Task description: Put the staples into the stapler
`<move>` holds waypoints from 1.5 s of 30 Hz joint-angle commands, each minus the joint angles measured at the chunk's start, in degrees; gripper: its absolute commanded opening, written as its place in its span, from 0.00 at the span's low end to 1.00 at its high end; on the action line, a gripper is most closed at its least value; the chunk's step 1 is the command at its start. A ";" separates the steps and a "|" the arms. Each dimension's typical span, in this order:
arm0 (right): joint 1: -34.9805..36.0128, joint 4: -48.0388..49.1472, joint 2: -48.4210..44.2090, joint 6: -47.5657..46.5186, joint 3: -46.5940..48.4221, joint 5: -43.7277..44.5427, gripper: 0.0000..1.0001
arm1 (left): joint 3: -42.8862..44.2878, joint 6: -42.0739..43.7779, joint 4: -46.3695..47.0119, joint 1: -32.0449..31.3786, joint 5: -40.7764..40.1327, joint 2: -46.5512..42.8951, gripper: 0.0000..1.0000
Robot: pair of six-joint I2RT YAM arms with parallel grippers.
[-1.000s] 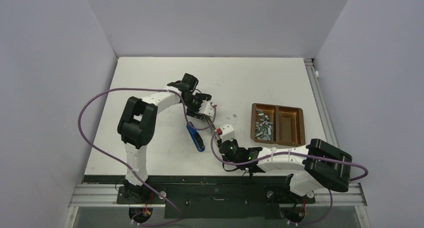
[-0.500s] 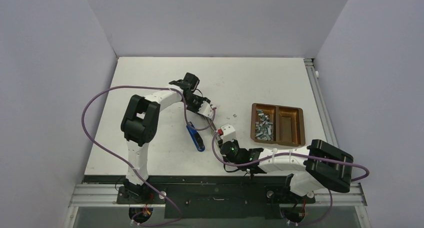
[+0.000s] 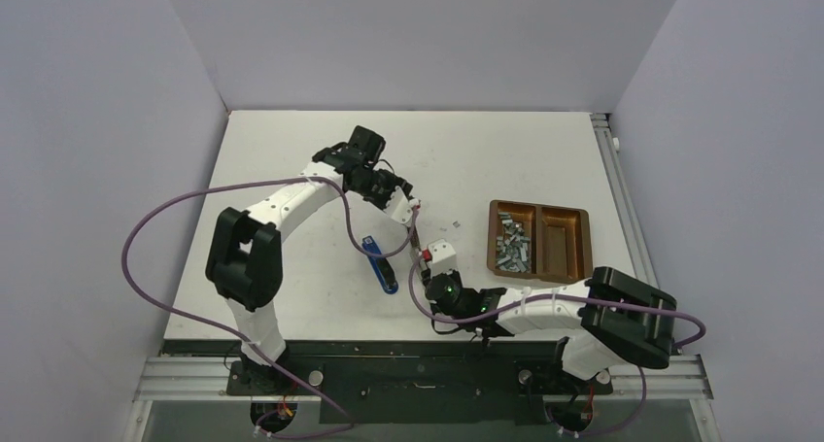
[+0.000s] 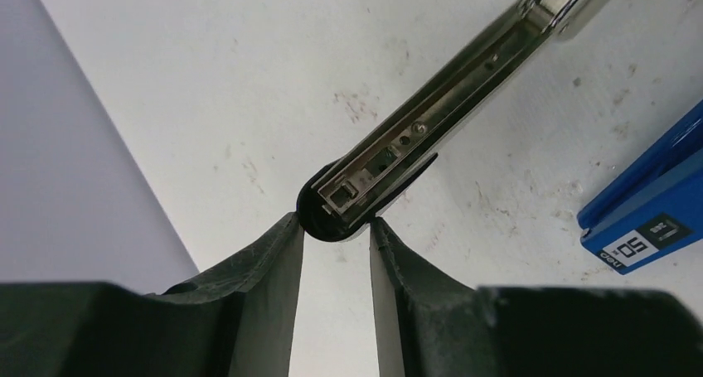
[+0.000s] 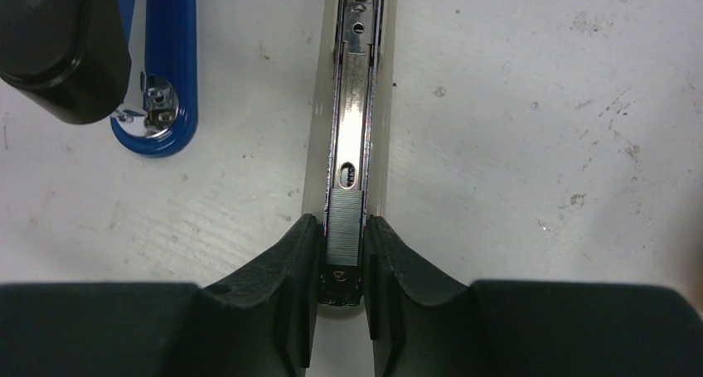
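Note:
The stapler (image 3: 420,233) is held open on the white table between my two grippers. In the left wrist view my left gripper (image 4: 334,224) pinches the black rounded end of the stapler's top arm (image 4: 431,112) with only its fingertips. It also shows in the top view (image 3: 410,209). My right gripper (image 5: 342,228) is shut on the front end of the magazine channel (image 5: 352,103). A short silver staple strip (image 5: 344,219) sits in that channel between the fingers. The loose pile of staples (image 3: 512,248) lies in the left half of a brown tray.
The brown two-part tray (image 3: 571,240) stands to the right of the grippers. A blue stapler-like object (image 3: 380,264) lies just left of the right gripper, and shows in the wrist views (image 4: 655,211) (image 5: 170,54). A stray staple (image 3: 457,225) lies on the table.
The left arm's elbow has swung out to the left and its gripper has shifted slightly away from me. The right gripper has stayed on the stapler's magazine.

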 commanded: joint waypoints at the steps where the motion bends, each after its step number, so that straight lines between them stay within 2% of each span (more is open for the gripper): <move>1: -1.02 8.16 3.37 0.00 1.16 0.72 0.09 | -2.78 -2.80 -6.61 -5.01 13.01 -4.67 0.28; 9: -1.32 10.03 9.18 0.11 3.65 2.11 0.09 | -6.14 -5.10 -7.79 -7.56 14.56 -8.48 0.28; 17: -1.42 12.28 8.99 -0.91 3.45 2.20 0.11 | -8.61 -7.42 -8.27 -8.13 15.18 -11.91 0.28; 23: -1.51 12.42 8.63 -1.69 4.33 2.69 0.22 | -8.38 -14.27 -7.51 -8.22 15.80 -14.20 0.31; 26: -1.51 12.58 8.08 -1.98 4.46 2.48 0.34 | -8.55 -21.75 -3.77 -7.99 14.86 -15.55 0.39; 34: -1.42 10.88 3.88 -2.73 4.04 1.63 0.44 | -8.52 -47.08 9.71 -4.91 11.28 -18.73 0.64; 36: -1.42 9.95 1.71 -2.78 3.51 1.16 0.49 | -7.07 -52.97 10.38 -3.11 10.15 -18.67 0.77; 38: -1.46 8.30 -0.74 -2.84 3.36 0.50 0.54 | -5.83 -59.01 10.58 -1.45 8.61 -18.71 0.99; 39: -1.42 7.05 -2.07 -2.69 3.44 0.40 0.56 | -5.38 -61.92 10.86 -0.59 7.49 -18.78 0.97; 40: -1.42 5.66 -3.36 -2.48 3.44 0.43 0.67 | -5.12 -64.96 11.26 0.28 6.26 -19.02 0.96; 42: -1.46 2.90 -6.64 -1.96 3.38 0.91 0.72 | -5.30 -70.43 12.17 1.90 3.13 -19.67 0.96; 44: -1.89 -0.18 -11.06 -1.49 3.26 1.79 0.86 | -6.59 -75.08 13.22 3.67 -0.42 -20.68 0.96; 45: -2.45 -1.57 -12.71 -1.43 3.42 1.94 0.87 | -7.72 -77.50 13.90 4.66 -1.89 -21.34 0.96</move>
